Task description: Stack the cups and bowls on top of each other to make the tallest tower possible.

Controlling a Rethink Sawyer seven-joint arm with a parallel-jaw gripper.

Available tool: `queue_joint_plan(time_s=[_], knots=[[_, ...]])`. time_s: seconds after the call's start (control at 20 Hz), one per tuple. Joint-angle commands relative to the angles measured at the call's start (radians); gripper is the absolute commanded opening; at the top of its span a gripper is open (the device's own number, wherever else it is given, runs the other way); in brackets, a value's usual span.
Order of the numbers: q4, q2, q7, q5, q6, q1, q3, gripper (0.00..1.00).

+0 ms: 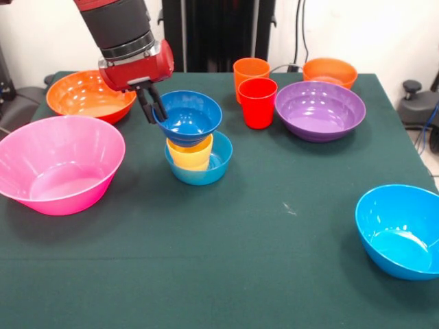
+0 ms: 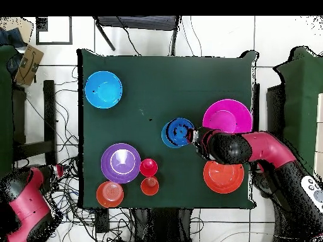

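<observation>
A small dark blue bowl (image 1: 192,115) sits on the mouth of the yellow cup (image 1: 190,153), which stands inside a small light blue bowl (image 1: 206,171); together they form the tower (image 2: 176,132) near the table's middle. My gripper (image 1: 156,114) is shut on the dark blue bowl's left rim, one finger inside and one outside. In the overhead view the gripper (image 2: 192,135) reaches the tower from the right. The red cup (image 1: 258,101) and orange cup (image 1: 250,70) stand together further back.
Around the tower lie a large pink bowl (image 1: 58,164), a large orange bowl (image 1: 86,94), a purple bowl (image 1: 319,110), a small orange bowl (image 1: 330,70) and a bright blue bowl (image 1: 401,229) at the table's edge. Cables lie beyond the green table (image 1: 226,260).
</observation>
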Motion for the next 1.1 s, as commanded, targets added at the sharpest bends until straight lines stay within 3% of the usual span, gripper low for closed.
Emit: queue_joint_plan(time_s=[0.05, 0.6, 1.1], knots=[[-0.024, 0.038, -0.312, -0.147, 0.01, 0.026, -0.044, 0.0], [0.008, 0.05, -0.268, -0.187, -0.016, 0.017, -0.041, 0.0], [0.034, 0.068, -0.245, -0.149, 0.005, 0.013, -0.033, 0.0]])
